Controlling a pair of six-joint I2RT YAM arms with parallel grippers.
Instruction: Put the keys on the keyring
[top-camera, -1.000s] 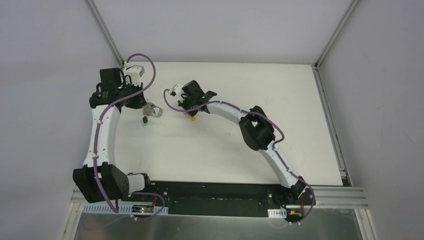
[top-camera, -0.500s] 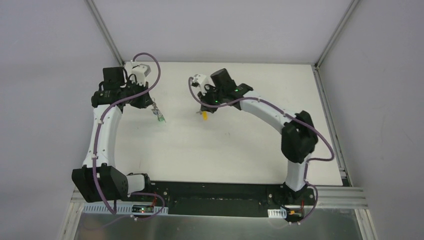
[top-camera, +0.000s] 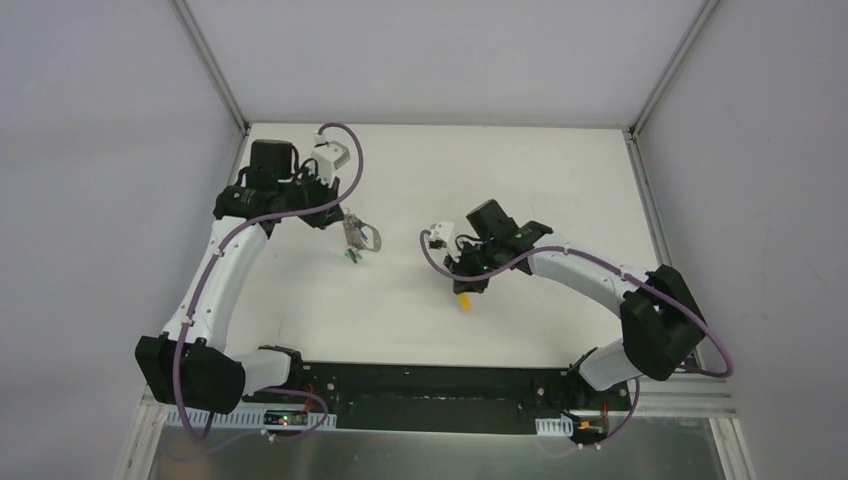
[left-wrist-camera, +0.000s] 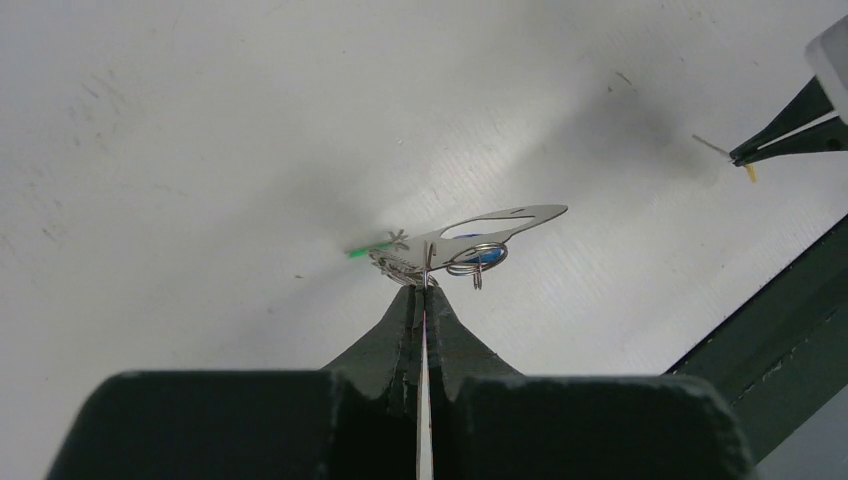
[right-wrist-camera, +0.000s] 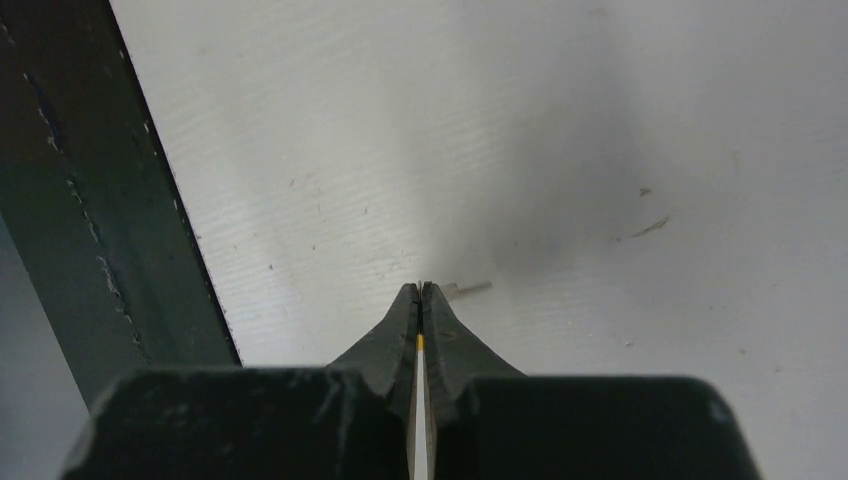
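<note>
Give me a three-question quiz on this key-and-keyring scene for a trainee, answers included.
1. Multiple choice: which gripper is shut on the keyring? A left, B right, C neither.
2. True or false: the yellow key already hangs on the keyring.
3. Short answer: in the left wrist view, what colour is the key head sticking out beside the keyring?
Key: 1 A, the left gripper. 2 False; the right gripper holds it, apart from the keyring. 3 Green: the green key.
</note>
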